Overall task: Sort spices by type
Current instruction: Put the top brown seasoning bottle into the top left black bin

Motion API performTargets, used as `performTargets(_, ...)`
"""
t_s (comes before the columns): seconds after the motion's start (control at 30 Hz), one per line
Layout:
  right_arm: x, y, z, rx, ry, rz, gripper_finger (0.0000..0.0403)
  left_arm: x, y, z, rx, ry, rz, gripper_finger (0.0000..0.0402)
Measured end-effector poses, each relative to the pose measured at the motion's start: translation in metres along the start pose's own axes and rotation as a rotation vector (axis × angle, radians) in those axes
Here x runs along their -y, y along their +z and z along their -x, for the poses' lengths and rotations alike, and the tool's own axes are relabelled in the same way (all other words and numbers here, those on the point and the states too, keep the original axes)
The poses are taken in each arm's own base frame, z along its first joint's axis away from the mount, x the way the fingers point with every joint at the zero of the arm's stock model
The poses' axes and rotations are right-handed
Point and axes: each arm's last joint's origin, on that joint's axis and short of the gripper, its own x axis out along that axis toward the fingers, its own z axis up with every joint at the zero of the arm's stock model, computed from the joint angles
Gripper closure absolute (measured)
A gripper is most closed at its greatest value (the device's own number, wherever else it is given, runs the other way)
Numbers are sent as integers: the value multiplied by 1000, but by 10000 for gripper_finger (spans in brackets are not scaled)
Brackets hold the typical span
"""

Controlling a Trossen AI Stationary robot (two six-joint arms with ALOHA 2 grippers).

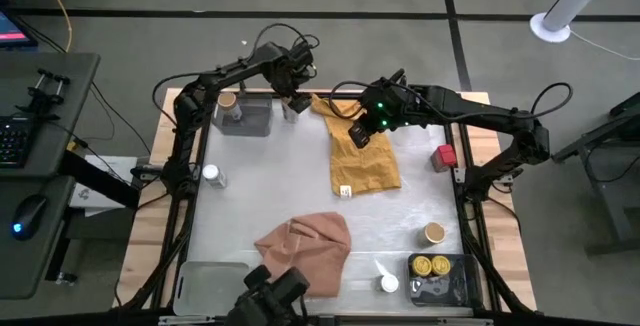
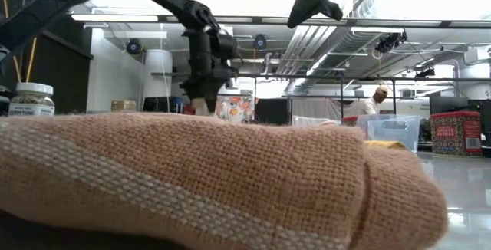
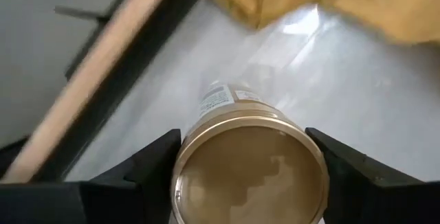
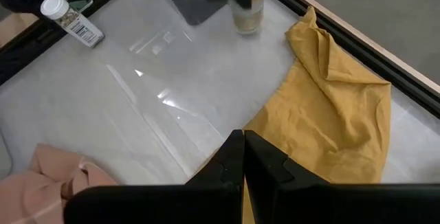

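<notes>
Overhead, left end effector point(image 3: 247, 176) straddles tan-lidded jar point(image 3: 249, 172) (upright); right end effector point(image 4: 243, 162) hovers.

Overhead view straight down on whole table point(image 1: 300, 181), low view level behind pink cloth point(image 2: 192, 181), both share it

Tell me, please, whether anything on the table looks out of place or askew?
Yes. A white-lidded jar stands upright near the table's left edge. The mustard cloth and pink cloth lie crumpled on the table. The left gripper straddles an upright tan-lidded jar.
</notes>
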Motion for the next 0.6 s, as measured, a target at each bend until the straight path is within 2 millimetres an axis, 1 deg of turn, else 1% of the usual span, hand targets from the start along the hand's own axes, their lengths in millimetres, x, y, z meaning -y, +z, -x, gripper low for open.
performTargets(0.07, 0, 0, 0, 0, -1, 2, 402, -1, -4, 28, 74, -10, 2, 162)
performTargets(0.17, 0, 0, 0, 3, -6, 24, 402, 0, -20, 78, 195, -5, -5, 162)
performTargets(0.27, 1, 0, 0, 10, -21, 27, 402, 3, -42, 126, 318, 59, 10, 162)
performTargets(0.33, 1, 0, 0, 11, -24, 27, 402, 3, -60, 148, 376, 108, 48, 162)
performTargets(0.4, 2, 1, 0, 12, -26, 26, 402, -1, -79, 155, 379, 135, 100, 162)
performTargets(0.43, 2, 1, 0, 12, -26, 29, 402, -5, -89, 153, 360, 147, 128, 162)
performTargets(0.6, 2, 1, 0, 13, -29, 37, 402, -22, -134, 122, 278, 183, 317, 162)
